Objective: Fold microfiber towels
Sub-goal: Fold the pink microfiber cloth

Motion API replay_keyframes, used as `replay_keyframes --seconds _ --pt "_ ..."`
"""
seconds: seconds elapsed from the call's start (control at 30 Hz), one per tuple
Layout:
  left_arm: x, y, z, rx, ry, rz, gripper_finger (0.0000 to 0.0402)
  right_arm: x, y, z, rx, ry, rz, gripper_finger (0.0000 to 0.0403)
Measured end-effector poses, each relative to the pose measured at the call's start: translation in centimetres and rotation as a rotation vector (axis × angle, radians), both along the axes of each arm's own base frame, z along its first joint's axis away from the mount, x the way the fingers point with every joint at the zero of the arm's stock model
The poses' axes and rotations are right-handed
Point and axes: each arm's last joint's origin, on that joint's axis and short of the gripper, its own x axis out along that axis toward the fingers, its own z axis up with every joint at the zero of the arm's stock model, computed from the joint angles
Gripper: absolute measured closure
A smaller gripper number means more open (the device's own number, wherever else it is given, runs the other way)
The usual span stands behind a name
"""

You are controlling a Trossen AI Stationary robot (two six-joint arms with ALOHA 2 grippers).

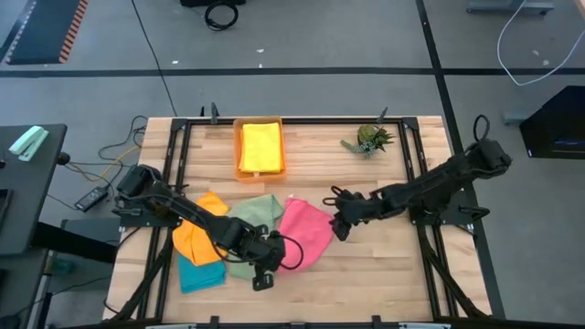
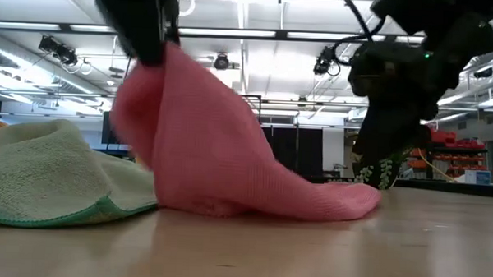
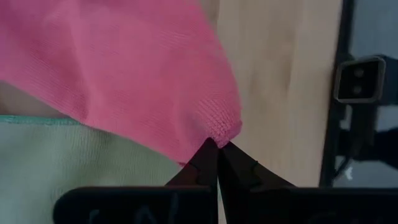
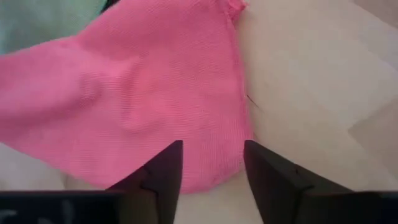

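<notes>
pink towel beside sage towel, one corner lifted | left gripper fingers clamped on corner | right gripper fingers apart over opposite edge | advice: regrip there, pull taut before folding

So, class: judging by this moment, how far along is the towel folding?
Done: one yellow towel lies folded in the orange tray. In hand: the left tool pinches the pink towel's corner; the right tool is open over it. Left: green, orange and teal towels, heaped.
</notes>
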Motion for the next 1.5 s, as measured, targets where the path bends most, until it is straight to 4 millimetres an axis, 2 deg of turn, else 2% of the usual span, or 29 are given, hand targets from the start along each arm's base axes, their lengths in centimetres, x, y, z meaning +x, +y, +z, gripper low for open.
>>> replay_keyframes --seconds 0.1,0.27,0.37,0.43,0.5,0.53,0.67,0.77,0.9,1.03,1.13,1.23,1.3,1.4,1.5 --pt "-0.1 0.0 -0.7 -0.018 -0.014 0.023 0.0397 0.3 -0.4 -1.5 -0.037 0.065 0.025 0.0207" --pt "-0.4 -0.4 -1.2 -0.026 -0.007 0.029 0.0393 1.0 -0.6 -3.3 -0.051 0.114 0.042 0.0211" --pt "-0.5 -0.5 -1.2 -0.023 -0.003 0.023 0.0397 1.0 -0.5 -3.6 -0.060 0.121 0.046 0.0240" --pt "-0.5 -0.5 -1.2 -0.020 -0.006 0.022 0.0395 0.8 -0.3 -3.1 -0.052 0.105 0.056 0.0288" --pt "-0.5 -0.5 -1.2 -0.007 -0.011 0.030 0.0392 0.5 0.4 -1.9 0.013 0.060 0.083 0.0358" --pt "-0.5 -0.5 -1.2 -0.005 -0.014 0.031 0.0393 0.3 0.7 -0.9 0.046 0.025 0.100 0.0379" --pt "-0.4 -0.1 -0.4 -0.009 -0.047 0.024 0.0397 -1.2 1.7 2.9 0.173 -0.105 0.077 0.0394" --pt "0.1 0.8 1.6 0.006 -0.133 0.013 0.0393 -2.9 2.0 6.6 0.255 -0.246 0.063 0.0398" --pt "0.9 3.4 5.5 0.112 -0.295 0.017 0.0397 -5.8 1.0 10.2 0.251 -0.414 -0.034 0.0400" --pt "2.2 8.1 8.7 0.253 -0.408 0.040 0.0395 -9.0 -1.4 12.8 0.181 -0.562 -0.192 0.0400" --pt "2.9 12.4 10.2 0.331 -0.431 0.058 0.0397 -11.1 -3.3 14.3 0.145 -0.677 -0.285 0.0400" --pt "3.4 16.3 11.5 0.301 -0.473 0.065 0.0396 -12.7 -4.4 16.0 0.125 -0.771 -0.297 0.0401" --pt "3.4 18.1 12.1 0.249 -0.490 0.067 0.0396 -13.4 -4.5 17.2 0.121 -0.798 -0.263 0.0401" --pt "3.3 18.8 12.5 0.146 -0.506 0.026 0.0398 -13.5 -3.9 17.6 0.176 -0.729 -0.193 0.0402" --pt "3.5 17.4 11.1 0.041 -0.417 -0.036 0.0394 -12.6 -2.3 15.5 0.266 -0.511 -0.143 0.0402"
